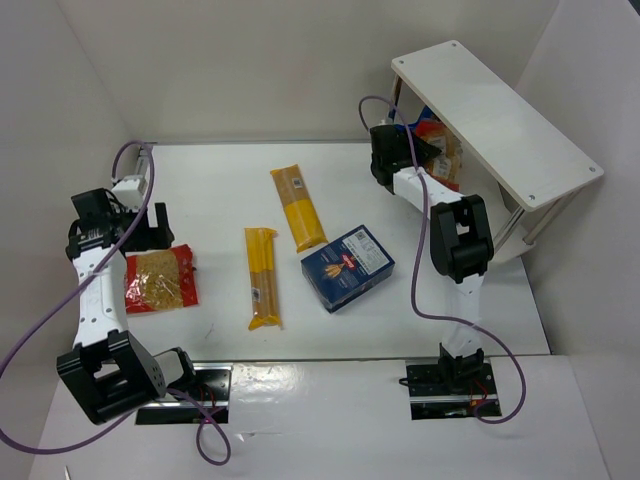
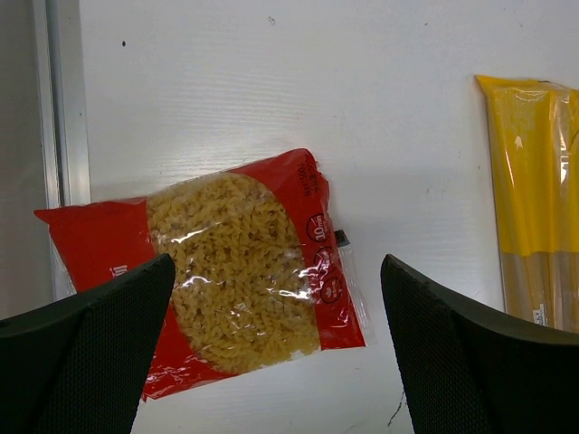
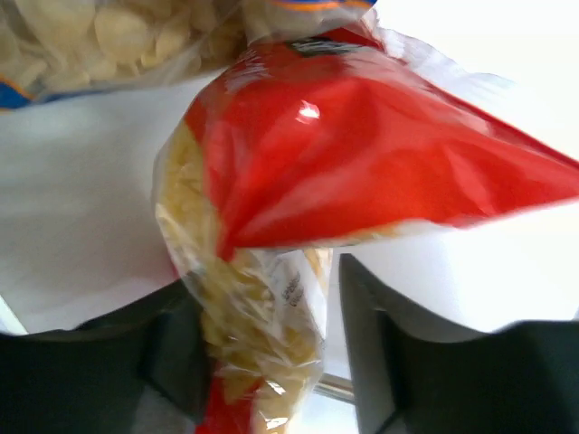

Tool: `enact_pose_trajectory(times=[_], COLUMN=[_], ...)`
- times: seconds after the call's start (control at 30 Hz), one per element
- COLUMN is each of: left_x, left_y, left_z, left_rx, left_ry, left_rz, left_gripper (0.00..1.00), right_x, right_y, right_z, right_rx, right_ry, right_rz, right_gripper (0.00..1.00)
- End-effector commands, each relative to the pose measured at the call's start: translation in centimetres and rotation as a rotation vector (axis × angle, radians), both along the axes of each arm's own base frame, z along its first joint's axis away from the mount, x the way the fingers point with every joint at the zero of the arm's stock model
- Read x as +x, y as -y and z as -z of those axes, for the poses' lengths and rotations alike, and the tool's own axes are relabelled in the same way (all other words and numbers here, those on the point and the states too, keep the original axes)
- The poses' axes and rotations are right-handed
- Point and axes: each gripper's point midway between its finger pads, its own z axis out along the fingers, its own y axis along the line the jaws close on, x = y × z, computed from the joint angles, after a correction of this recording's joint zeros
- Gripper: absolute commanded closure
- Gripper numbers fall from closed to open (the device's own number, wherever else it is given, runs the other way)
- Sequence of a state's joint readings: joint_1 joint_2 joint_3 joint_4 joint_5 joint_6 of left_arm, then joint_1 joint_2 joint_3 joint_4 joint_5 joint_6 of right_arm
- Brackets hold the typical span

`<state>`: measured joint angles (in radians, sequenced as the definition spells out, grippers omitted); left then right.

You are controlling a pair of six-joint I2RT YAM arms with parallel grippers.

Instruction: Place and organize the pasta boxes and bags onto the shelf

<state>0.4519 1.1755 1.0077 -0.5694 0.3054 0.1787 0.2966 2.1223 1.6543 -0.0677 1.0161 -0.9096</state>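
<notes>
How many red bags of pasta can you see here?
2. One red bag lies on the table below the left gripper; the other is between the fingers of the right gripper, under the shelf's top board, which may hide more.

A white worktop stood enclosed by plain white walls; a metal strip ran along one edge.

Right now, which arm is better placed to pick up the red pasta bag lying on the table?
The left. The left claw hangs open directly over that red bag, a finger on each side. The right claw is far off at the shelf, with another red bag between its fingers.
</notes>
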Motion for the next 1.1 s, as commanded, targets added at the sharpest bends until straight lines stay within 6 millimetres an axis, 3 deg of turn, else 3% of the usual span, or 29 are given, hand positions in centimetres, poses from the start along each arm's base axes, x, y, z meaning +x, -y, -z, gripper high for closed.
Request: enact_pose_trajectory(times=[0.0, 0.13, 0.37, 0.53, 0.67, 0.9, 1.07], left_x=[0.0, -0.3, -0.3, -0.3, -0.2, -0.3, -0.4], left_y=[0.3, 0.1, 0.1, 0.1, 0.2, 0.3, 0.3], left_z=[-0.9, -0.8, -0.8, -0.8, -0.8, -1.1, -1.4], left_rx=[-0.012, -0.016, -0.016, -0.016, -0.022, -0.018, -0.014], left_ry=[0.040, 0.031, 0.031, 0.031, 0.034, 0.042, 0.051], left_rz=[0.006, -0.004, -0.004, -0.004, 0.003, 0.003, 0.003], left_gripper=[0.00, 0.00, 0.00, 0.00, 0.00, 0.00, 0.00], right_x=[1.4, 1.6, 2.0, 1.8, 1.4, 1.0, -0.2], right_y=[-0.7, -1.1, -1.8, -4.0, -7.6, -8.6, -11.1], right_z=[-2.9, -2.7, -2.5, -2.6, -2.3, -1.4, -1.4], right_rx=[0.086, 0.128, 0.177, 0.292, 0.383, 0.444, 0.535], right_ry=[0.138, 0.133, 0.123, 0.084, 0.022, -0.023, -0.091], right_rz=[-0.002, -0.017, -0.058, -0.169, -0.300, -0.339, -0.455], right_gripper=[0.40, 0.25, 0.16, 0.14, 0.13, 0.11, 0.11])
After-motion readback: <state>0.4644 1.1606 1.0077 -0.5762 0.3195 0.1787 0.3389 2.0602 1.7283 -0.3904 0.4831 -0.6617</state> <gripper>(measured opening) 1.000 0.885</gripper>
